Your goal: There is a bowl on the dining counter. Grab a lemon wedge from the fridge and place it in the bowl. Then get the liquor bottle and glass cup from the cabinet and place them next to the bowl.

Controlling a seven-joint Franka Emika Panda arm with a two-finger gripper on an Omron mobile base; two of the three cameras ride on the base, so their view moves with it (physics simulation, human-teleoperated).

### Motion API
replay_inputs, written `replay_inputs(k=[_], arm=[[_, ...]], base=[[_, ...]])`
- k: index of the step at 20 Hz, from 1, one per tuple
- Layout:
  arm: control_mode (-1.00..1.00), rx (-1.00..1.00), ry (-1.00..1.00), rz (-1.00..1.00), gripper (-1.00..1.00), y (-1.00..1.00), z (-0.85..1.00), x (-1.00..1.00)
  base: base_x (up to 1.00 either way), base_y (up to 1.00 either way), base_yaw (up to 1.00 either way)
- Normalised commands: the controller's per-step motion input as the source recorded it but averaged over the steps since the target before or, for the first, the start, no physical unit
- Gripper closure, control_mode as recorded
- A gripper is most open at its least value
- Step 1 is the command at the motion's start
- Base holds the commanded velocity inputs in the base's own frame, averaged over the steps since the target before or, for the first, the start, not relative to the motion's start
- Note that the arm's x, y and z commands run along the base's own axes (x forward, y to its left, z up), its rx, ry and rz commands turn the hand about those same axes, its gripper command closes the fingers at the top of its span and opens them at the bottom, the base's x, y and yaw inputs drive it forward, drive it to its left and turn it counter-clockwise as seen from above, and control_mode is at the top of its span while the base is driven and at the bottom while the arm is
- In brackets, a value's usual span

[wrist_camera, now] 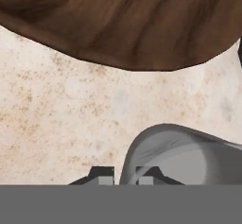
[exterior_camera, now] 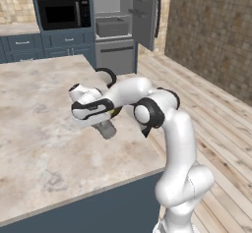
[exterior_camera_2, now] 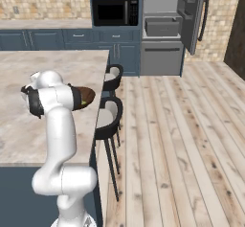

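Note:
My gripper (exterior_camera: 100, 123) is shut on the wall of the glass cup (exterior_camera: 106, 129), a grey tumbler hanging tilted just above the dining counter (exterior_camera: 44, 129). In the hand view its rim (wrist_camera: 179, 147) sits pinched between my fingertips (wrist_camera: 101, 176). The dark wooden bowl (wrist_camera: 127, 24) lies just beyond the cup. From the right base view, the bowl (exterior_camera_2: 87, 96) peeks out behind my arm with a yellow-green lemon wedge (exterior_camera_2: 84, 102) inside. The fridge (exterior_camera: 115, 28) stands open at the back. The liquor bottle and the cabinet are out of view.
A black microwave (exterior_camera: 64, 13) sits left of the fridge above blue base cabinets (exterior_camera: 22, 43). Two dark stools (exterior_camera_2: 110, 111) stand along the counter's right edge. Wooden floor (exterior_camera_2: 182, 140) stretches to the right. The fridge door (exterior_camera: 147, 11) is swung out.

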Motion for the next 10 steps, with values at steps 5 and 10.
replay_inputs(k=[5,10], arm=[[-1.00,-0.05,0.00,-0.01,-1.00,0.00,-0.23,0.04],[-1.00,-0.01,-0.01,0.00,-1.00,-0.04,-0.05,0.00]], base=[[0.00,0.00,0.00],[0.00,0.00,0.00]])
